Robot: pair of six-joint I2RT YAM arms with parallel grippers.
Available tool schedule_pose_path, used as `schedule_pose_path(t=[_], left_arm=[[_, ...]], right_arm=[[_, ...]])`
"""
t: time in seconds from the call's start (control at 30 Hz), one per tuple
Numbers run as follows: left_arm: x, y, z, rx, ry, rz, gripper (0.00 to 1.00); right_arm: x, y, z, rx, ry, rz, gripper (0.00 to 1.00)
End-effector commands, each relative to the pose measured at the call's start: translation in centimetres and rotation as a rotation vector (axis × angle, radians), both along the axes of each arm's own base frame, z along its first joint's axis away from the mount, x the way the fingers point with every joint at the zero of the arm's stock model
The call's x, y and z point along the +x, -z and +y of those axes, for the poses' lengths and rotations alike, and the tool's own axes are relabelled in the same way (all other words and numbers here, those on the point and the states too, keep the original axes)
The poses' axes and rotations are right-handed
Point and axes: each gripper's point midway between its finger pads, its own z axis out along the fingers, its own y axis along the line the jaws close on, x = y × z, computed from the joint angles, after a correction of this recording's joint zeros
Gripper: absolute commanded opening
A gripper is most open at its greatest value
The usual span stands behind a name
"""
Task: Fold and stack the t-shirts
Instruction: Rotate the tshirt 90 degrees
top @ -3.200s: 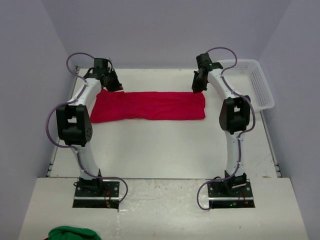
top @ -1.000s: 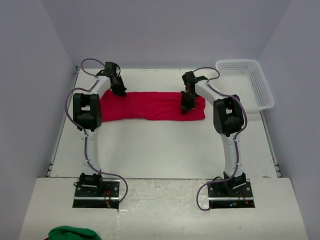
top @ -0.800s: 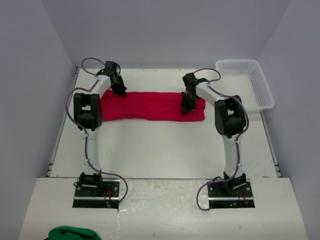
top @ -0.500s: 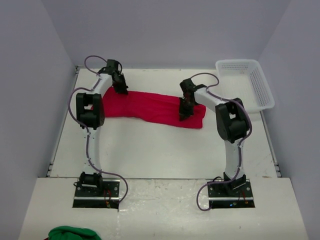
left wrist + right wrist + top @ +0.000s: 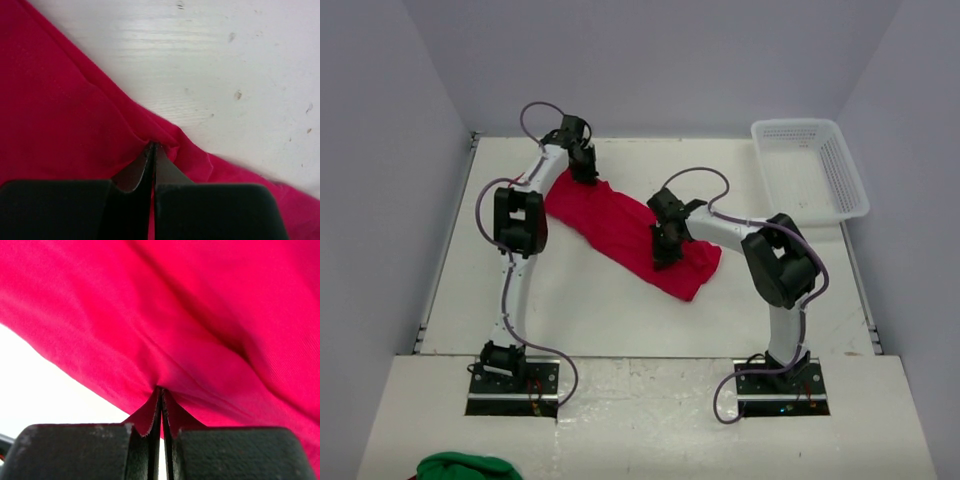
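Lying slantwise across the far half of the desk (image 5: 620, 320), the red shirt (image 5: 615, 222) is seen as a long, narrow band. Its long axis runs from far left to near right: one end points toward the far left corner, the other toward the near right. The far-left end is pinched by the left jaws, which are pressed together on a small ridge of cloth at the shirt's edge; in the left wrist view bare desk is shown just beyond that edge. The right jaws are pressed together on a fold of cloth a little short of the near-right end, and in the right wrist view the cloth is drawn up into a peak between them. The band is widest toward its near-right end, where a squared-off edge is shown. A white mesh basket (image 5: 810, 165) is set at the far right corner of the desk, well apart from the shirt. A green cloth (image 5: 468, 466) is partly seen at the near left edge of the top view.
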Motion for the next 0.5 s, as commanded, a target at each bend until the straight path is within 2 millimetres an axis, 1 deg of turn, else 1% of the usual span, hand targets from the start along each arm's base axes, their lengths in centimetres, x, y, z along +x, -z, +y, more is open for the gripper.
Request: schedule_pose_path(t=[0.0, 0.07, 0.1, 0.13, 0.17, 0.2, 0.27, 0.3, 0.37, 0.4, 0.47], left_arm=[[-2.6, 2.6, -2.8, 0.028, 0.124, 0.089, 0.0], [-2.8, 2.4, -3.6, 0.043, 0.163, 0.079, 0.0], [-3.1, 2.5, -4.3, 0.05, 0.184, 0.08, 0.0], [-3.3, 2.6, -4.5, 0.06, 0.2, 0.078, 0.0], [-3.4, 2.7, -4.8, 0.061, 0.217, 0.078, 0.0], [-3.8, 3.0, -5.5, 0.058, 0.238, 0.083, 0.0], [-4.0, 3.4, -6.0, 0.063, 0.259, 0.088, 0.0], [-4.2, 3.5, -6.5, 0.056, 0.273, 0.089, 0.0], [-4.1, 3.4, -7.0, 0.056, 0.298, 0.079, 0.0], [-4.1, 3.7, -7.1, 0.056, 0.31, 0.082, 0.0], [-4.1, 3.9, -7.3, 0.052, 0.318, 0.081, 0.0]], right_arm=[[-5.3, 4.0, -1.4, -0.128, -0.019, 0.113, 0.0], [-6.7, 4.0, -0.8, -0.134, -0.04, 0.101, 0.0], [-7.2, 4.0, -0.5, -0.133, -0.049, 0.099, 0.0], [-8.2, 4.1, 0.2, -0.137, -0.075, 0.093, 0.0], [-8.8, 4.1, 0.6, -0.135, -0.083, 0.092, 0.0], [-9.9, 4.2, 1.3, -0.141, -0.116, 0.091, 0.0], [-10.8, 4.4, 2.2, -0.149, -0.139, 0.095, 0.0], [-11.7, 4.4, 3.0, -0.151, -0.169, 0.093, 0.0], [-12.3, 4.4, 4.1, -0.146, -0.188, 0.087, 0.0], [-12.9, 4.3, 5.2, -0.138, -0.219, 0.082, 0.0], [-13.6, 4.1, 6.1, -0.139, -0.246, 0.078, 0.0]])
